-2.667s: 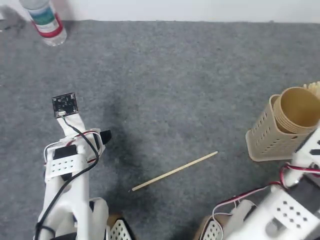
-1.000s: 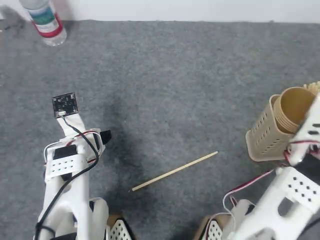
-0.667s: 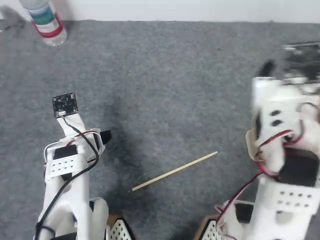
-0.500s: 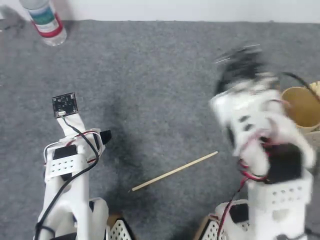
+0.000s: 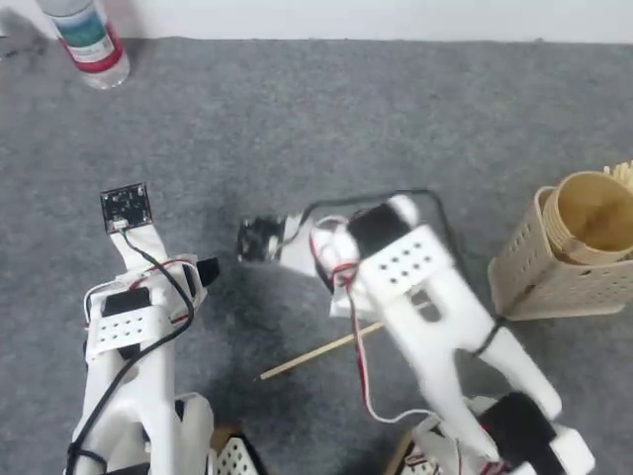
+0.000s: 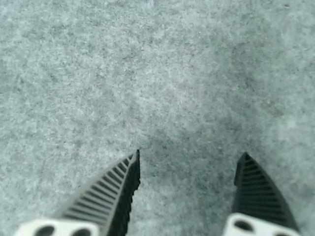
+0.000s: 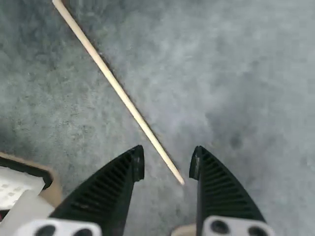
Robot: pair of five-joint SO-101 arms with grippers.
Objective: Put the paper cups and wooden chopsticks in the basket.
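Your right pincer (image 7: 166,160) hangs low over the grey table (image 5: 346,119), its fingers parted narrowly and gripping nothing. One end of the loose wooden chopstick (image 7: 113,81) lies between the tips, nearer one finger than the other. That chopstick (image 5: 307,356) rests flat near the middle of the table's front edge, slanting toward the right side, with your right arm crossing above it. Your left pincer (image 6: 189,164) is spread wide over bare table toward the front left. The basket (image 5: 539,282) stands at the right edge with the stacked paper cups (image 5: 593,213) inside and more chopsticks (image 5: 623,173) beside them. A bottle (image 5: 91,40) stands at the far left corner.
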